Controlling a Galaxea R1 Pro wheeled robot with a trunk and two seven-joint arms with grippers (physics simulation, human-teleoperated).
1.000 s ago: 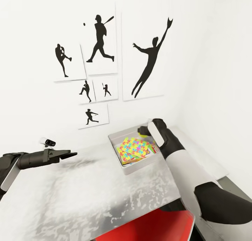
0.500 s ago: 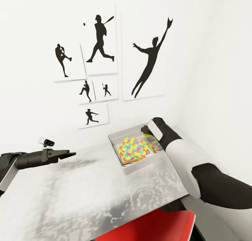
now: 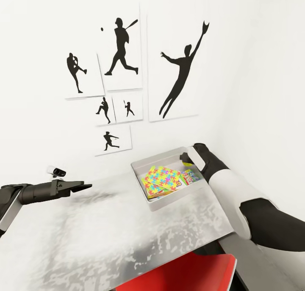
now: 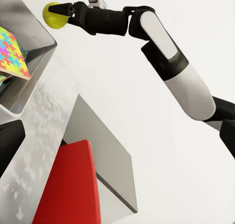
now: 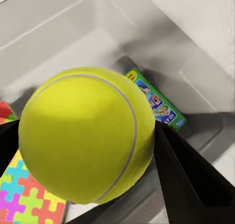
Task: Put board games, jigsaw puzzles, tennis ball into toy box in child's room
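The tennis ball [image 5: 83,136] is yellow-green, and my right gripper [image 5: 98,150] is shut on it. In the head view the right gripper [image 3: 184,158] hangs over the far right corner of the light-grey toy box [image 3: 140,172], which stands on the table [image 3: 106,231]. In the left wrist view the tennis ball [image 4: 55,14] sits between the tips of the right gripper [image 4: 56,11], above the box's rim. A jigsaw puzzle [image 3: 163,179] lies in the box on other flat toys. A green-edged board game [image 5: 156,104] lies beneath the ball. My left gripper [image 3: 87,186] is open above the table's left part.
Black sports-silhouette pictures [image 3: 123,54] hang on the white wall behind the table. A red chair [image 3: 186,274] is tucked under the table's near edge. The toy box stands close to the wall corner on the right.
My right arm has moved to the right and farther back with the ball, from over the box's middle rear to its far right corner. The left arm has not moved.
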